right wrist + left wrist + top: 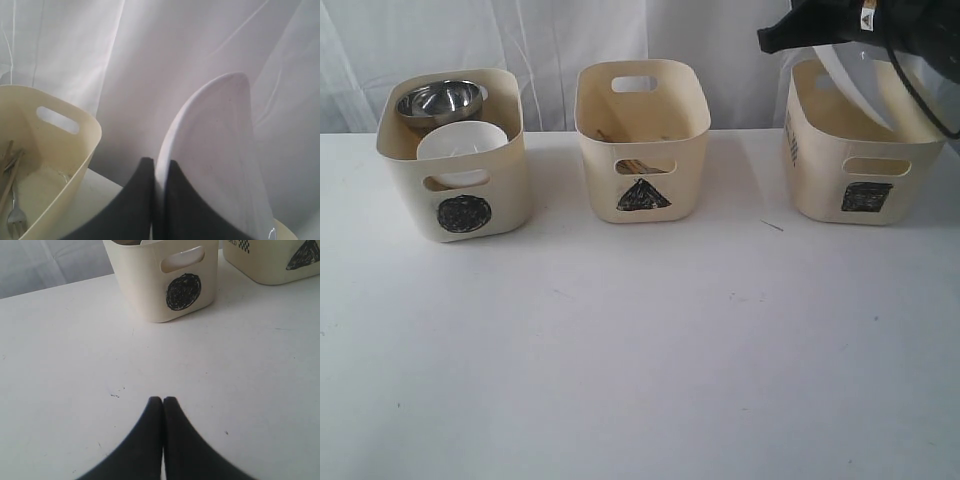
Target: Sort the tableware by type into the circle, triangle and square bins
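A white curtain (550, 50) backs the white table (640, 350). At two o'clock on the table, over the square bin (865, 150), the right gripper (160, 170) pinches the large white plate (215, 150) by its rim, on edge, presumably so it slips between the walls. The plate's long axis runs steeply from eleven o'clock down to five, with the lower end at the bin's mouth. The left gripper (163, 400) hangs empty, jaws pressed together.

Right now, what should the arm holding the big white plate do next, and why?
Probably ease the plate down into the square bin. The right gripper is shut on the rim of the large white plate, holding it on edge right over that bin's opening, so opening the jaws from this height might let it drop hard. The table in front looks bare.
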Robot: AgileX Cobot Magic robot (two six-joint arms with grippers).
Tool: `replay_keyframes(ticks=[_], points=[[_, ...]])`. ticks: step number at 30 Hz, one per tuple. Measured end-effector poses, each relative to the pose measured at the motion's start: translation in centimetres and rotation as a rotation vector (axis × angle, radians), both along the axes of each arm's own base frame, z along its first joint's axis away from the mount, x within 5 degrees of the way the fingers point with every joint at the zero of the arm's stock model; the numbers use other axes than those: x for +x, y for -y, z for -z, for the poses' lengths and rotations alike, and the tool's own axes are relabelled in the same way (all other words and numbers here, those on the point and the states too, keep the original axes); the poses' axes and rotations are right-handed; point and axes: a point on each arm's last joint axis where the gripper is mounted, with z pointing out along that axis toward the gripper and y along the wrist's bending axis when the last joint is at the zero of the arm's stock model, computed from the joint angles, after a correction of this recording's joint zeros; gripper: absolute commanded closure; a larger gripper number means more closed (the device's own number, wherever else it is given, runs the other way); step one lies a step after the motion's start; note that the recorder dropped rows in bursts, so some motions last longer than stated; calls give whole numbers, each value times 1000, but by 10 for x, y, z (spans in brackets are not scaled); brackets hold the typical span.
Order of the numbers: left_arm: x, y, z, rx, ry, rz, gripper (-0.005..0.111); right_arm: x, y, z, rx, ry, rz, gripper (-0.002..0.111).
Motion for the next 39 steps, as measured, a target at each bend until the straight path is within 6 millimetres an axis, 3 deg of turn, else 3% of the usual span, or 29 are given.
replay_keyframes(ticks=[21, 29, 39], points=[[0, 0, 0, 0, 0, 0, 107, 6, 0, 8, -14, -15, -3, 108], [0, 0, 0, 0, 0, 0, 107, 6, -1, 7, -4, -7, -9, 88], [0, 0, 0, 0, 0, 0, 107, 6, -2, 5, -3, 10, -19, 87]])
